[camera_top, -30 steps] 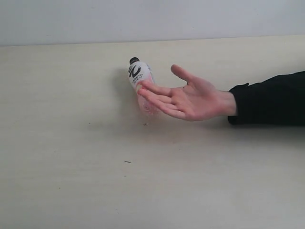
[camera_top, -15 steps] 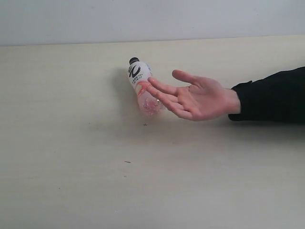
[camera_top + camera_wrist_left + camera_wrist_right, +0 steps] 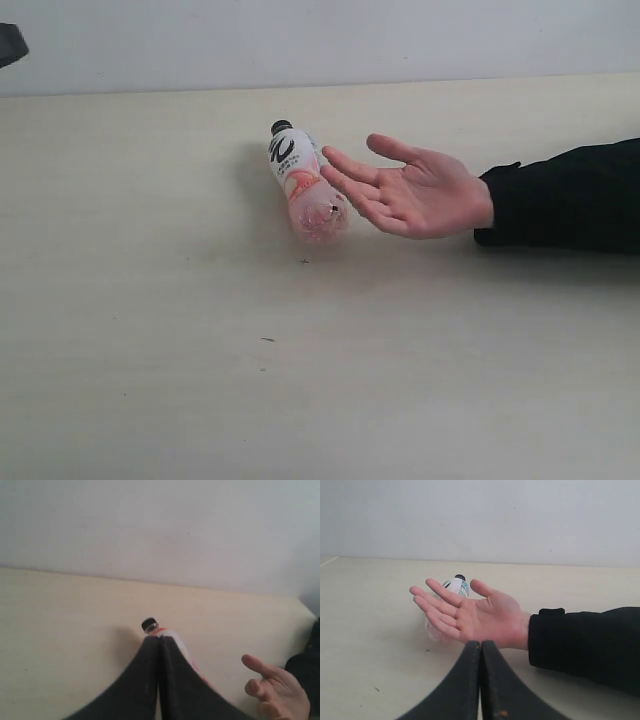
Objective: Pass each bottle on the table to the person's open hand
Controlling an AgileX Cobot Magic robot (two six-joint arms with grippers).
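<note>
One bottle [image 3: 300,180] with a pink-and-white label and a black cap lies on its side on the pale table [image 3: 150,330]. Its cap points toward the far wall. The person's open hand [image 3: 415,195] hovers palm up just right of the bottle, fingertips near its lower half. In the left wrist view my left gripper [image 3: 159,640] is shut and empty, with the bottle [image 3: 182,647] partly hidden behind its fingers. My right gripper [image 3: 481,644] is also shut and empty, in front of the hand [image 3: 475,612], behind which the bottle [image 3: 456,586] peeks out.
A black sleeve [image 3: 565,195] reaches in from the right edge over the table. A dark piece of machinery [image 3: 10,42] shows at the top left corner of the exterior view. A pale wall [image 3: 320,40] runs along the table's far edge.
The hand has shifted slightly right and up, uncovering more of the bottle. A dark piece has come into the top left corner. The bottle has not moved.
</note>
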